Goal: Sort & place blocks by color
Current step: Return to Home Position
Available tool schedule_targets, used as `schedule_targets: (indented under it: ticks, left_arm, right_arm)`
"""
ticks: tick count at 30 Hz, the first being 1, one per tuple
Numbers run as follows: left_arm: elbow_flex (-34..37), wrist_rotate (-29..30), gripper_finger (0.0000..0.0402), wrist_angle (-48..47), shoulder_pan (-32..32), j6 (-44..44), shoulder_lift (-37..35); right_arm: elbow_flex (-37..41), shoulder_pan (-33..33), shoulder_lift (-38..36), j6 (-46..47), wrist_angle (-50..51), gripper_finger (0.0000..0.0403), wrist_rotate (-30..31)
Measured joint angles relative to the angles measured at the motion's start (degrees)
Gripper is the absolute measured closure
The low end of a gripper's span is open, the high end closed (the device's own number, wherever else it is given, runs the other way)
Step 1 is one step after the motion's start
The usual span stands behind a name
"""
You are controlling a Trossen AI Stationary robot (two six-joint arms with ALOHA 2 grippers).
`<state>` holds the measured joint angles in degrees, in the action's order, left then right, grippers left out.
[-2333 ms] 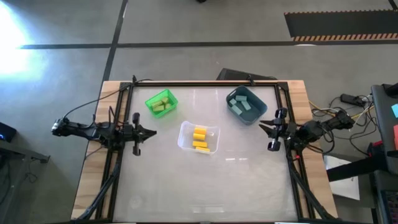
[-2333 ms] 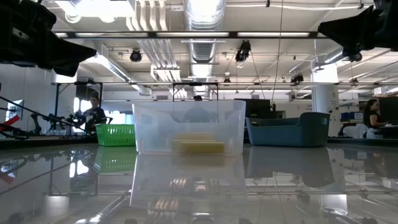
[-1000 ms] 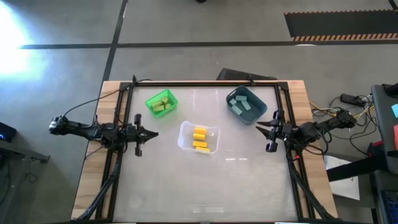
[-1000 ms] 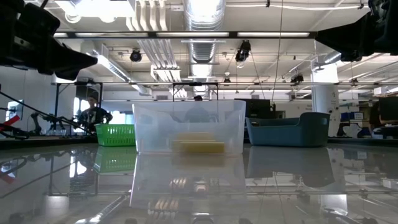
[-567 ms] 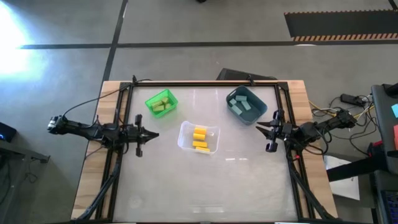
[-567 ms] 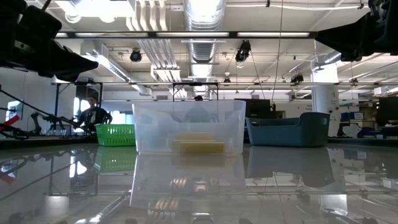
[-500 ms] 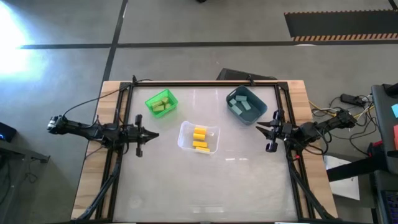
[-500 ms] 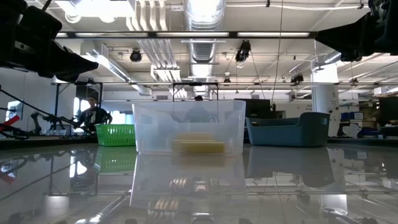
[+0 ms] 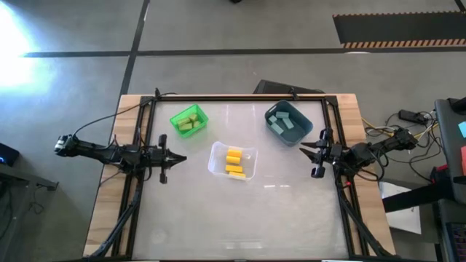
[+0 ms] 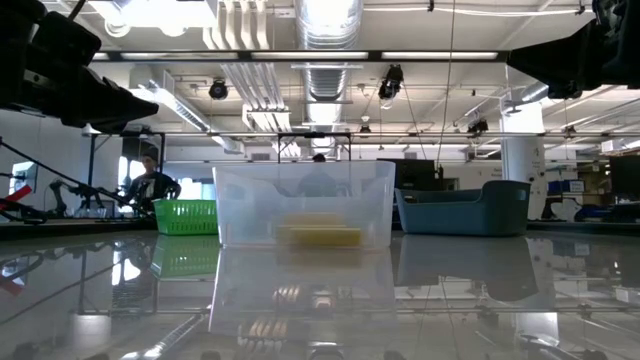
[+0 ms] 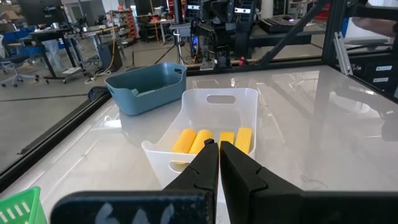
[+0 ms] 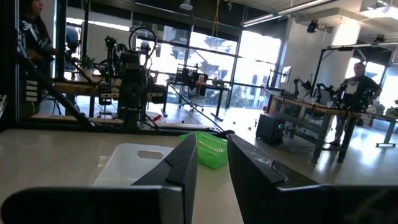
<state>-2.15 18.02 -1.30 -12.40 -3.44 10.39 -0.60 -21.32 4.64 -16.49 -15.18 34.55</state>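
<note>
High view: blocks (image 9: pixel 233 161) lie sorted in green bin (image 9: pixel 204 114), clear bin (image 9: pixel 217 161) and blue-grey bin (image 9: pixel 298 116); left gripper (image 9: pixel 179 158) and right gripper (image 9: pixel 306 151) flank them.
Low view: only yellow ones show, seemingly on the clear bin's floor.
Left wrist view: fingers pressed together.
Right wrist view: fingers slightly spread.

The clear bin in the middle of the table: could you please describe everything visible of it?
The clear bin is a translucent, plastic-looking rectangular tub with rounded corners and a slot handle at each end. It stands upright and open on the glossy table, slightly skewed, apart from the green bin and the blue-grey bin. About four yellow blocks lie inside.
</note>
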Motion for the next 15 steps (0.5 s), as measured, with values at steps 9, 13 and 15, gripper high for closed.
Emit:
schedule_targets:
  ticks: [9,13,15]
  left_arm:
    - [0.0,0.0,0.0402,0.0,0.0,0.0,0.2]
    - [0.0,0.0,0.0402,0.0,0.0,0.0,0.4]
    - [0.0,0.0,0.0402,0.0,0.0,0.0,0.3]
  right_arm:
    - [0.0,0.0,0.0,0.0,0.0,0.0335,0.0]
    - [0.0,0.0,0.0,0.0,0.0,0.0331,0.0]
    - [0.0,0.0,0.0,0.0,0.0,0.0327,0.0]
